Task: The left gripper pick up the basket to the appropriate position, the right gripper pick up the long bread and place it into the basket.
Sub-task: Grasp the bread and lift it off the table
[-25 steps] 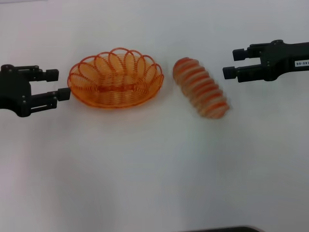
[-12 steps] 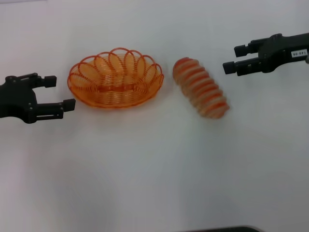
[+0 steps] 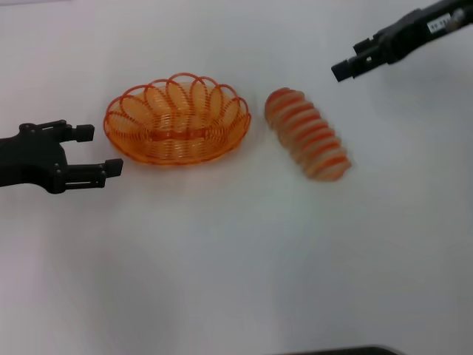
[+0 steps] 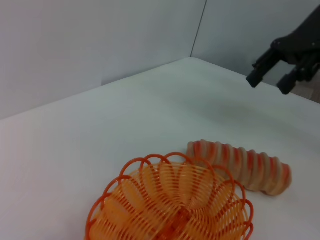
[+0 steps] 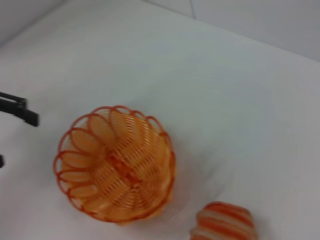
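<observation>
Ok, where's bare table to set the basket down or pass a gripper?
The near half of the table is bare. The basket and bread crowd the middle, a narrow gap between them. The left gripper, open, is beside the basket; the right gripper is beyond the bread.

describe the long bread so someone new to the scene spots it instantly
On the white table, look just to the robot's right of the orange wire basket. The long bread lies there diagonally, apart from the basket: a solid tan loaf with orange-red cross stripes.
</observation>
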{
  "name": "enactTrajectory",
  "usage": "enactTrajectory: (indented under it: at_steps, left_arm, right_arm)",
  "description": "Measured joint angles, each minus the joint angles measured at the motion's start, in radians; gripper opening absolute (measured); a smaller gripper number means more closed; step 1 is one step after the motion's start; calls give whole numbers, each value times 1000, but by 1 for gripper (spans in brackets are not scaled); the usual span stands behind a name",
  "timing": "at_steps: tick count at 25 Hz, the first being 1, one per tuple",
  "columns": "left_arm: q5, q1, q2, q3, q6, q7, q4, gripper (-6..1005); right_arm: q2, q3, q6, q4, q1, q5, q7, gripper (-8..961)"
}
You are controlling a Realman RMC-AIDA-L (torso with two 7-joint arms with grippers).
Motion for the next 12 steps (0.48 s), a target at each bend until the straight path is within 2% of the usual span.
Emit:
enactTrajectory:
  at_steps: [6, 12]
  left_arm:
    - [0, 0, 2, 0, 1, -3, 4, 860]
    - [0, -5, 7, 0, 0, -2, 6, 860]
  right_arm:
    - [27, 0, 11, -11, 114, -169, 186, 658]
    - [46, -20, 32, -11, 159, -252, 304, 647]
